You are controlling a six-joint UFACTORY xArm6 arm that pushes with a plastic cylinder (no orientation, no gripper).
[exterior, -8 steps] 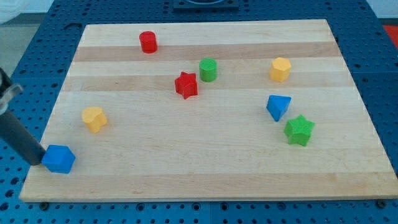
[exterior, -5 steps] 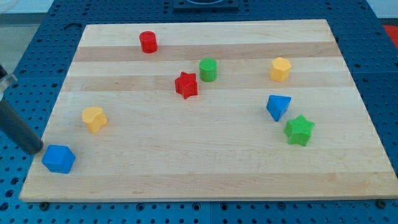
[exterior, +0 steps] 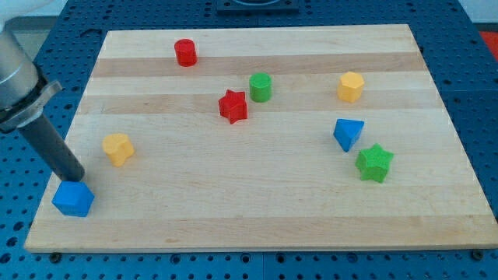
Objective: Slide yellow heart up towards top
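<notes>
Yellow heart (exterior: 118, 148) right of my tip (exterior: 75, 177), apart.

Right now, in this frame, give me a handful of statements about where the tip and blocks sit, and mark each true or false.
1. My tip is just above the blue block near the board's lower left corner. True.
2. My tip is touching the yellow heart. False: the heart sits apart from it, toward the view's right and slightly higher.
3. The red cylinder is the block nearest the view's top. True.
4. The green star lies to the left of the red star. False: it lies far to its right, beside the blue triangular block.
5. The yellow heart has reached the board's top edge. False: it is in the lower left part.
</notes>
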